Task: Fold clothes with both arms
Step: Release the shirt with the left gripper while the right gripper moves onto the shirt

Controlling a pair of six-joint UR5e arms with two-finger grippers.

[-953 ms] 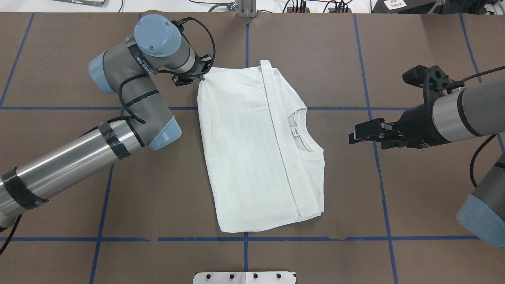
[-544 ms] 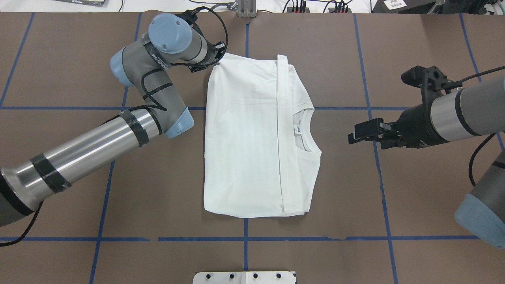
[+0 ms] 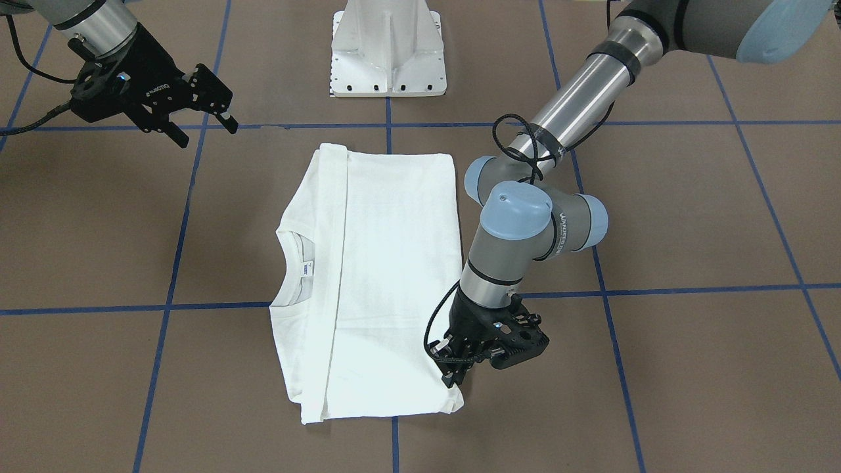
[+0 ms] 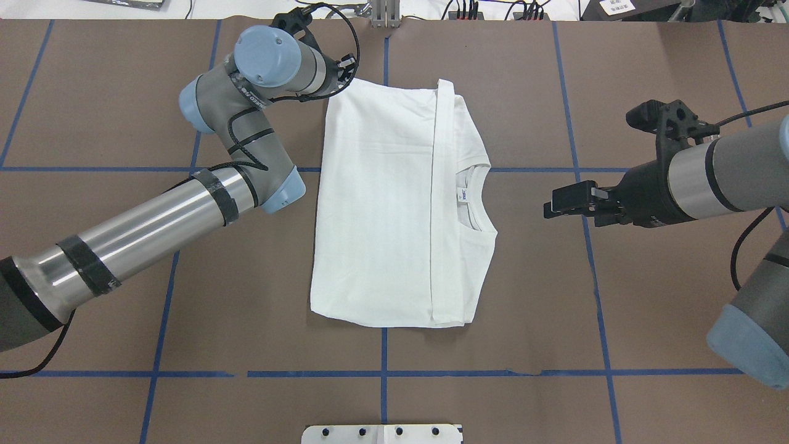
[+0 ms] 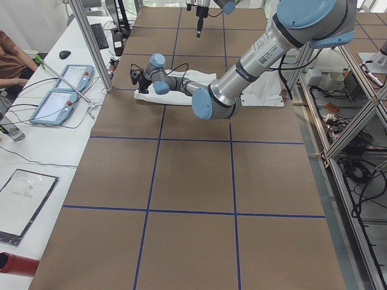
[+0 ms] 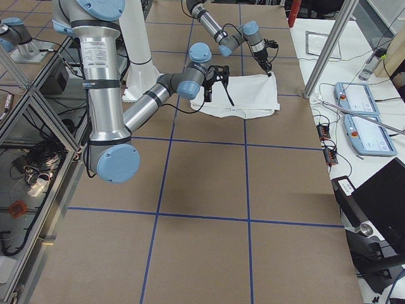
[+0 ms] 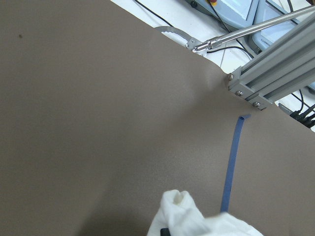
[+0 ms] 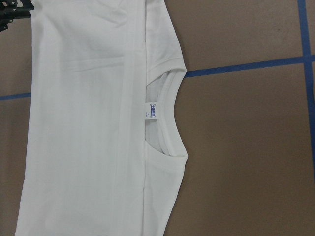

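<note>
Pinching a corner of the one T-shirt [image 4: 382, 203] is the left gripper [image 3: 458, 378]; the right gripper [image 3: 201, 131] gapes wide.

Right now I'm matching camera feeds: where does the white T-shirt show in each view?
Front-facing: T-shirt centre.
Overhead: T-shirt centre.
Exterior left: T-shirt upper middle, far.
Exterior right: T-shirt upper middle.
Left wrist: T-shirt corner, bottom edge.
Right wrist: T-shirt fills left side.
Shared landmark: left tool pinching its corner.

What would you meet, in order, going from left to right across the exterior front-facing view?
Right hand, open → white T-shirt → left hand, shut on its corner. The white pedestal base overlaps the shirt's span, so it is left out.
</note>
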